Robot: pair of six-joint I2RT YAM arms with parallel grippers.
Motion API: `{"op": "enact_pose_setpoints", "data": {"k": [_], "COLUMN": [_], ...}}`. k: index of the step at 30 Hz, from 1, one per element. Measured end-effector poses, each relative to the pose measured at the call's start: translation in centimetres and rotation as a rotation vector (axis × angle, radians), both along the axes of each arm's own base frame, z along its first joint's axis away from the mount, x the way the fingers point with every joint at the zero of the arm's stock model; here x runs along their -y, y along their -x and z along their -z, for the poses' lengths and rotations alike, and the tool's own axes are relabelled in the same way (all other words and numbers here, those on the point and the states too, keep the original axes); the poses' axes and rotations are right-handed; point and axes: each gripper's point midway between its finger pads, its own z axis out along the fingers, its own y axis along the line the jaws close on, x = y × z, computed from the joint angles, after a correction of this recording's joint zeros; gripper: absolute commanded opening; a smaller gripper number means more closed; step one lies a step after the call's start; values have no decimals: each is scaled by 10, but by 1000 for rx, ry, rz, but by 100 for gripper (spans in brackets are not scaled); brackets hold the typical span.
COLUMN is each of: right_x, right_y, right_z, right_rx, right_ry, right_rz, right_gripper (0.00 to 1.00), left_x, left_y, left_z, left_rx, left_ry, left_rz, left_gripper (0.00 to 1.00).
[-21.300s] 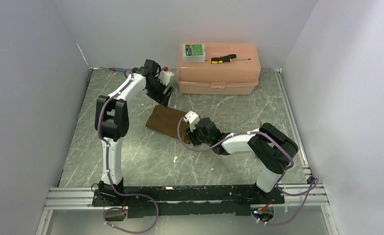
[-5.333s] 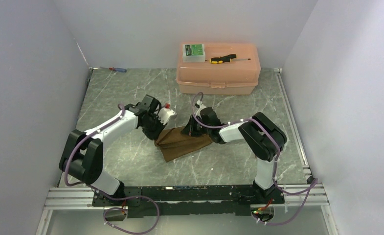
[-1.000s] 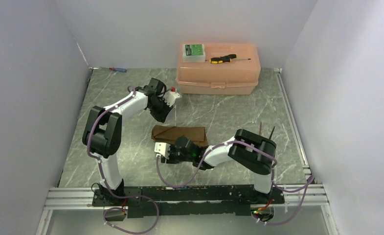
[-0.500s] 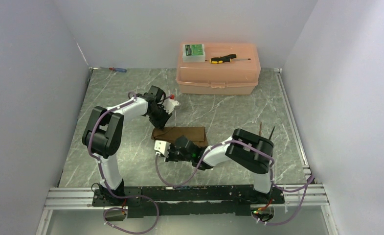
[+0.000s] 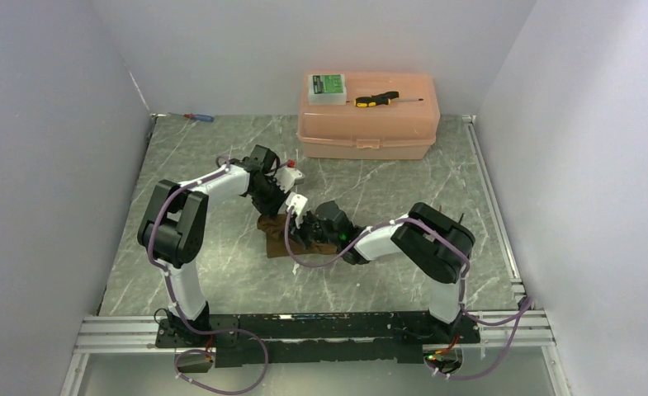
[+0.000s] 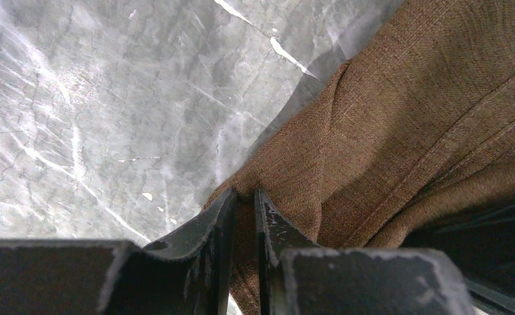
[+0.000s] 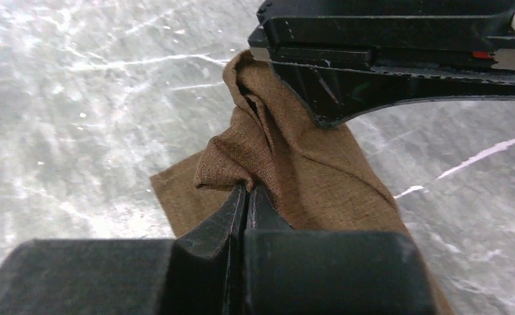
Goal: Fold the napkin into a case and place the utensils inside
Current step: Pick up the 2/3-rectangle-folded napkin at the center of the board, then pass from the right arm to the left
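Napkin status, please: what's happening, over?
Left gripper shut on napkin edge. Right gripper shut on a raised fold. Cloth bunched, folding unfinished. Grippers crowded close together.

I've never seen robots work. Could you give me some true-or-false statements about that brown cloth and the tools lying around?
1. The jaws of both arms are pinching the brown napkin. True.
2. The yellow-and-black screwdriver lies right beside the napkin. False: it rests on the lid of the pink box at the back.
3. The napkin lies flat and smooth. False: it is bunched up, with folds pulled up between the two sets of jaws.
4. A blue-and-red screwdriver lies at the far left corner of the table. True.
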Motion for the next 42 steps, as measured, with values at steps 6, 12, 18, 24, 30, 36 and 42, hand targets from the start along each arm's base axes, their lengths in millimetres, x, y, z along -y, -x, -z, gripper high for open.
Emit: {"op": "enact_pose_setpoints", "data": {"k": [6,12,18,24,30,36,42], "right_x": [-1,5,5,5,4,3,3], "right_y": [10,24,24,23,24,25,24], "right_z": [-4,5,4,5,6,6,9], "right_rx": [-102,-160,-188,-218,-243,-264,-292], "right_ry": [-73,-75,-93,-111,-127,-144,-162], "right_rz": [-37,-69,-66,-63,-60,-66,-60], "right_gripper": [7,5,6,7,9,11,13], "left_x": [0,-1,-4,-14,-21,-27,-15], "left_y": [0,0,4,11,37,87,111], "left_z": [0,-1,-18,-57,-93,-84,-61], "left_rx": [2,5,25,95,151,133,224], "left_ry": [-1,-5,-9,-3,31,57,80], "left_rz": [2,5,16,64,163,341,507], "left_gripper": [22,28,44,45,46,44,41]}}
